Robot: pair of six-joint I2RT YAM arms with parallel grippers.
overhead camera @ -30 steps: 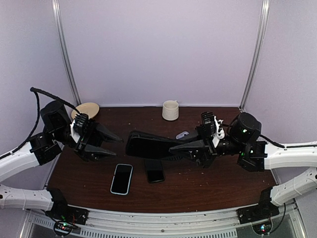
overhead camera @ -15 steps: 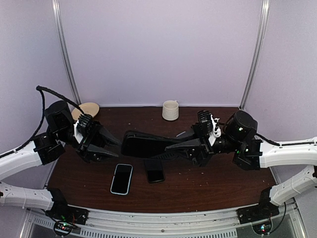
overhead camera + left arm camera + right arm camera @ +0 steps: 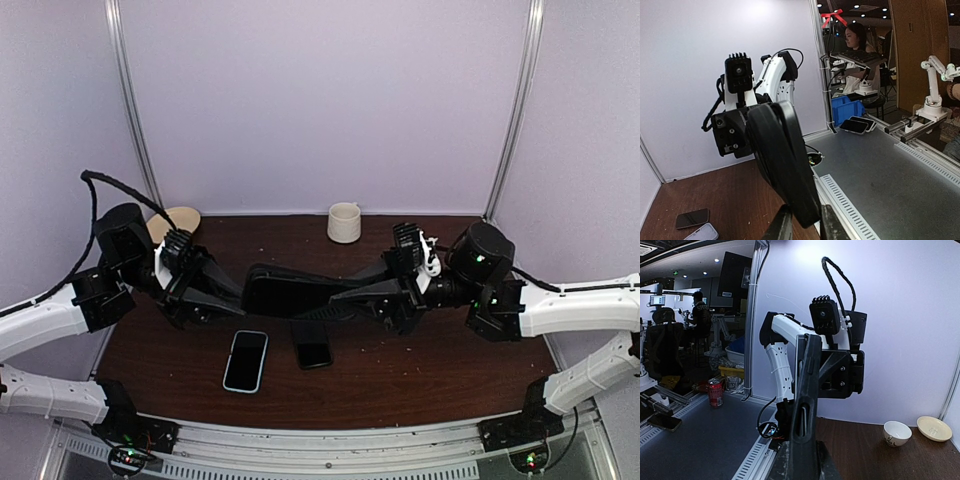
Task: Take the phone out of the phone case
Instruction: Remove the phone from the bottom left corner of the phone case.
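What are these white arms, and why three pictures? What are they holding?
These are two robot arms, each ending in a two-finger gripper. One picture looks down from above; the other two come from cameras on the wrists. On the dark brown table lie a black phone with a pale blue rim, a smaller dark phone, a white cup and a beige plate. The right gripper is shut on one end of a long black phone case, held above the table. The left gripper has its fingers either side of the other end; whether they squeeze it, I cannot tell.
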